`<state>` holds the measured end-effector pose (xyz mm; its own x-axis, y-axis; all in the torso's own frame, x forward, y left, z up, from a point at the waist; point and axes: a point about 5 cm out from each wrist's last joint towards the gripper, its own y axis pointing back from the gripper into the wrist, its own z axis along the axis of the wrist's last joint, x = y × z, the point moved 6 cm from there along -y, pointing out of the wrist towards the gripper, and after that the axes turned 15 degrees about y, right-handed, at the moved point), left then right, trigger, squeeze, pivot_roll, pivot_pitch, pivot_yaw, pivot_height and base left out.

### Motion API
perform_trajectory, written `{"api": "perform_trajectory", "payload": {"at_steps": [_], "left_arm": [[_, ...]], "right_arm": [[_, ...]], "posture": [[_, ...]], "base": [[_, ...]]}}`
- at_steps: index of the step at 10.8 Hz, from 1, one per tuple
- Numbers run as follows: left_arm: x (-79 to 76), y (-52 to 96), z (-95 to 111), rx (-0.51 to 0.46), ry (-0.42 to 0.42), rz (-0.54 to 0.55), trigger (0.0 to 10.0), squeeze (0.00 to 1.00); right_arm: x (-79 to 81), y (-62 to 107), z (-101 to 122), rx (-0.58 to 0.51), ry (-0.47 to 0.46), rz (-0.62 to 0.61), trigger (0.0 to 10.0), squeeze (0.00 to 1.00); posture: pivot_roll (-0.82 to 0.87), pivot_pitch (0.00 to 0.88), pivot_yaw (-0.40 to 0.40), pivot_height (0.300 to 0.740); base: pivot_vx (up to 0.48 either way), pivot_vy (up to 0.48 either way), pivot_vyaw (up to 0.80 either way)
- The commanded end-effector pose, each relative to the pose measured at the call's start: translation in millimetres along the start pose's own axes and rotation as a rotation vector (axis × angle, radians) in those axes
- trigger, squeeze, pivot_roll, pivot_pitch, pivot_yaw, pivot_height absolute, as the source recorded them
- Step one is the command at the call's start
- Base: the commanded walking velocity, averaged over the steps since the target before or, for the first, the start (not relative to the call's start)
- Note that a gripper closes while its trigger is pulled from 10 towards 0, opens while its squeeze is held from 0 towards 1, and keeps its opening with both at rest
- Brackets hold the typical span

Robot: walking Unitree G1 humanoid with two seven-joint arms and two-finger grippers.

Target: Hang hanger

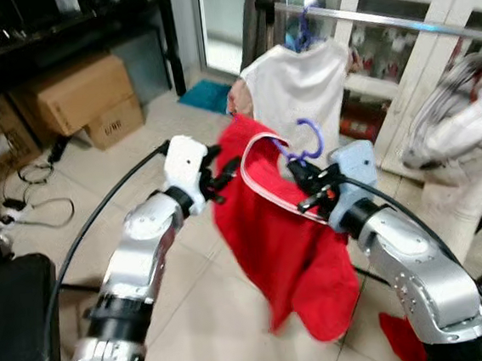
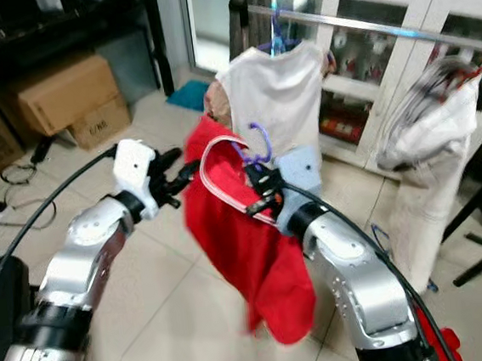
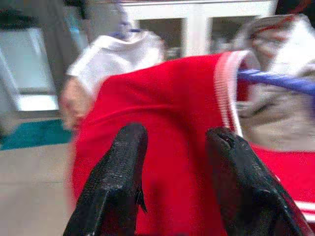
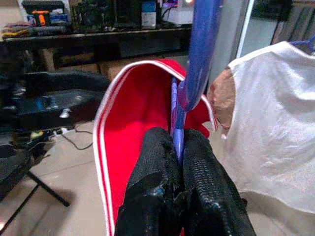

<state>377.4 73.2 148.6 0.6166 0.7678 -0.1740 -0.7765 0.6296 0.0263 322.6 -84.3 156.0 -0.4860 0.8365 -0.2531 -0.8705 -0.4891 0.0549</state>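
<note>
room: pale tiled floor (image 1: 195,321), white glass-door cabinet (image 1: 406,36) at the back, dark shelving along the left wall
rail: metal clothes rail (image 1: 396,20) running across in front of the cabinet, up and to the right of the arms
boxes: cardboard boxes (image 1: 79,98) on the floor under the dark shelving, cables lying near them
white shirt: white shirt (image 1: 300,85) hanging from the rail on a purple hanger, just behind the red garment
bundle: pale bunched clothes (image 1: 466,125) hanging further right along the rail
red garment: red shirt (image 1: 286,253) with white-trimmed neck, draped on the held hanger, hanging between the two arms, below the rail and not on it
right arm: silver, raised from lower right toward the centre
left arm: silver, raised from lower left, wrist bent toward the red cloth
right gripper: right gripper (image 4: 179,147) with fingers pinched tight on the neck of the hanger, just under its hook
left gripper: left gripper (image 3: 174,142) with fingers (image 3: 123,167) spread apart, nothing between them, right up against the shoulder of the red shirt; touching or not, cannot tell
hanger: blue-purple hanger (image 1: 305,140), hook upright above the right gripper, well short of the rail
</note>
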Motion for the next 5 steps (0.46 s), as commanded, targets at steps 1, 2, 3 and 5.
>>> {"api": "perform_trajectory", "payload": {"at_steps": [1, 2, 3, 5], "left_arm": [[-15.9, -5.7, 6.7, -0.019, 0.010, -0.100, 10.0, 0.00], [-23.8, -7.7, 5.7, -0.017, 0.020, -0.150, 10.0, 0.00], [-24.6, -12.5, 2.3, -0.009, 0.021, -0.150, 10.0, 0.00], [-17.7, -18.7, 0.8, -0.008, 0.016, -0.113, 10.0, 0.00]], "right_arm": [[-0.3, -0.6, 22.0, -0.083, 0.041, 0.010, 0.0, 0.00], [2.1, 0.0, 20.9, -0.075, 0.057, 0.021, 0.0, 0.00], [3.2, 1.1, 21.9, -0.078, 0.062, 0.027, 0.0, 0.00], [6.1, 1.6, 22.7, -0.083, 0.073, 0.046, 0.0, 0.00]], "posture": [[-0.19, 0.000, -0.007, 0.740], [-0.20, 0.000, 0.000, 0.740], [-0.20, 0.000, 0.002, 0.740], [-0.20, 0.000, 0.004, 0.740]], "base": [[0.000, 0.000, 0.00], [0.000, 0.000, 0.00], [0.000, 0.000, 0.00], [0.000, 0.000, 0.00]]}}
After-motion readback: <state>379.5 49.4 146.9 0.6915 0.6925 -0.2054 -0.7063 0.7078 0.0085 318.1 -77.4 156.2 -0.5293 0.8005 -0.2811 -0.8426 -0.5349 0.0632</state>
